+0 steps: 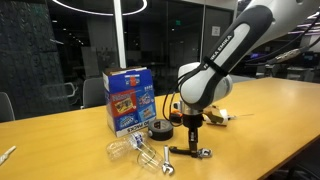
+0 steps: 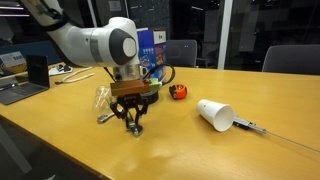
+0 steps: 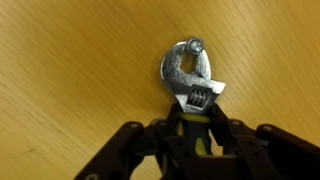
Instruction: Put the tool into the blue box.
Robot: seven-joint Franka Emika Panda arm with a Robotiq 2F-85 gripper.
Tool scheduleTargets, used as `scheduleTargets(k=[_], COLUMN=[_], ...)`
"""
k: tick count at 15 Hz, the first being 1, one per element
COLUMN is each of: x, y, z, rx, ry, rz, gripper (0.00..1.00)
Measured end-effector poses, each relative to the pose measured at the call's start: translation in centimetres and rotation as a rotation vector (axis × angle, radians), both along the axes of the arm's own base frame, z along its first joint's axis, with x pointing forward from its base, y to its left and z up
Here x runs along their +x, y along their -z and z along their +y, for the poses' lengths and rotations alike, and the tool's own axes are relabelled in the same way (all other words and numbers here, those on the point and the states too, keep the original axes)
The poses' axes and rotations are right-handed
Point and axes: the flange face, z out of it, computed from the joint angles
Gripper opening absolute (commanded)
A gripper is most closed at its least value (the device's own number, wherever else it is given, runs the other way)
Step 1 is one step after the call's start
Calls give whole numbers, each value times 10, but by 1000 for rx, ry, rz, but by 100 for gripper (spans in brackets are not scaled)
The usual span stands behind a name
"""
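Observation:
The tool is a slim wrench with a silver jaw end and a dark handle, lying on the wooden table. In the wrist view my gripper has a finger on each side of the handle, closed against it. In an exterior view the gripper is down at the table over the tool. The blue box stands upright behind and to the left of it. The box shows partly behind the arm in an exterior view, beyond the gripper.
A black tape roll sits between box and gripper. A small silver wrench and a clear plastic item lie near the front. A white cup lies on its side, with an orange object nearby and a laptop far off.

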Motion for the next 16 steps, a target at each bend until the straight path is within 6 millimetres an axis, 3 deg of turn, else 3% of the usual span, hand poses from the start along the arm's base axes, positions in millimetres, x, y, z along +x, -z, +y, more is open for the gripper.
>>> scheduleTargets(k=[5,10,13,16], x=[30,60,81,101], y=[-21,-60,-106,-173], z=[-35,-61,-70,-73], rx=[-49,-128,-175,-191], ry=[133,257,331,404], rz=[-7,-47,-108,-198], gripper=[13,13,13,13])
